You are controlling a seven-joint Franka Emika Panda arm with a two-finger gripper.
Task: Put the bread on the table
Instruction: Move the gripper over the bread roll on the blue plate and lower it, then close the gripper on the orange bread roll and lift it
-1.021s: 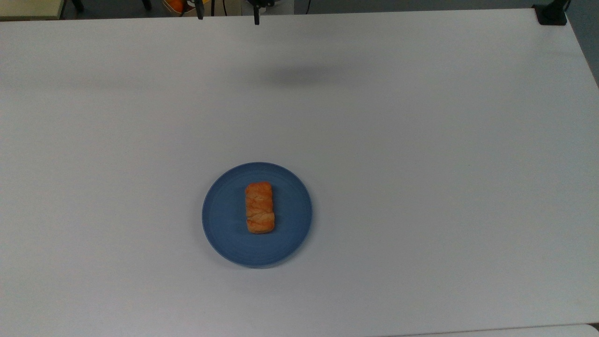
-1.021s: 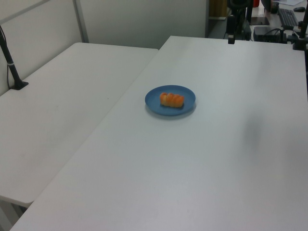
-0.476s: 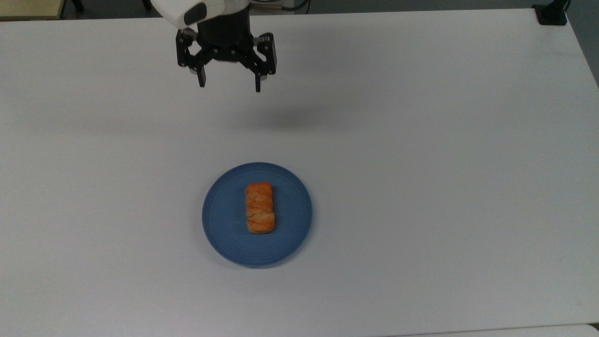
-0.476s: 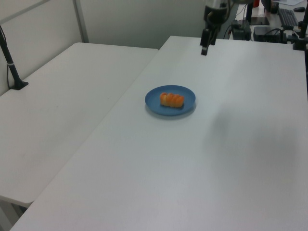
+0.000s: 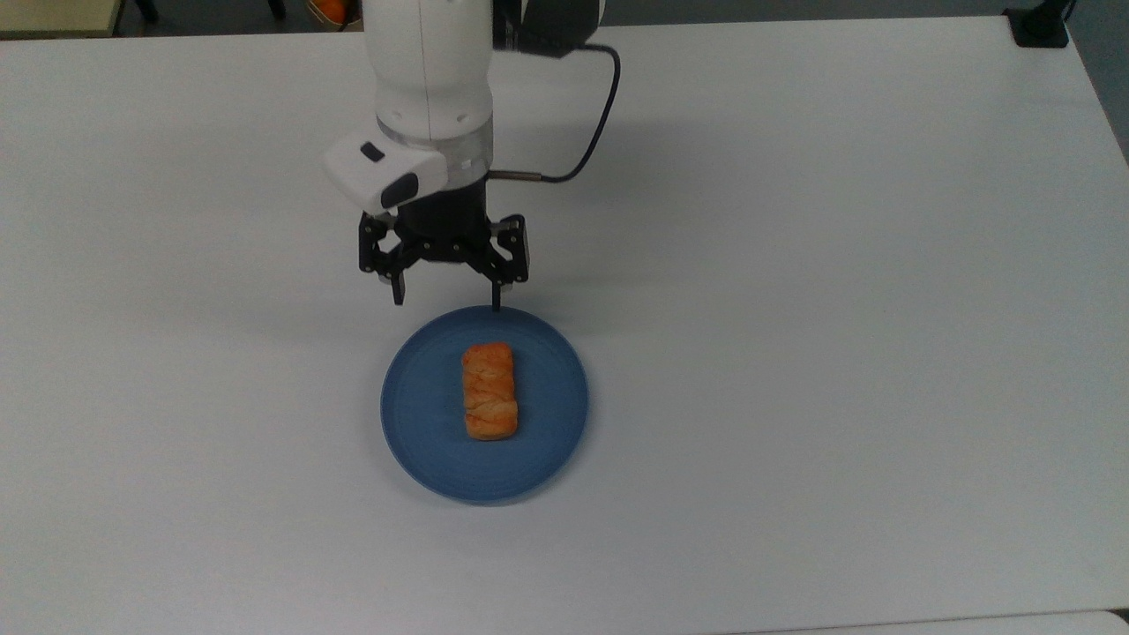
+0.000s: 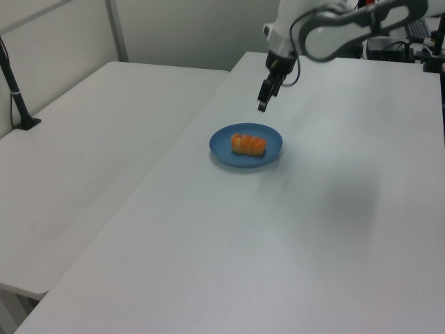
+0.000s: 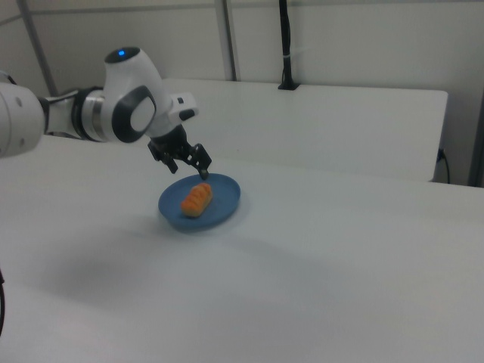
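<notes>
The bread (image 5: 489, 392), a golden-orange braided roll, lies lengthwise in the middle of a round blue plate (image 5: 414, 441) on the white table (image 5: 794, 353). My gripper (image 5: 447, 302) hangs open just beyond the plate's far rim in the top view, fingers pointing down, with nothing between them. In the left view the gripper (image 6: 262, 106) hovers above and behind the bread (image 6: 248, 144) on the plate (image 6: 222, 152). In the right view the gripper (image 7: 189, 172) is a short way above the plate's back edge, close to the bread (image 7: 196, 200).
A black cable (image 5: 600, 123) loops off the white arm. A black clamp (image 5: 1041, 26) sits at the table's far right corner in the top view. A second white table (image 6: 83, 153) adjoins on the left view's left, with a black post (image 6: 17, 90).
The arm has swept in from the table's far edge toward the plate and lowered; the gripper stayed open. The bread and plate have not moved.
</notes>
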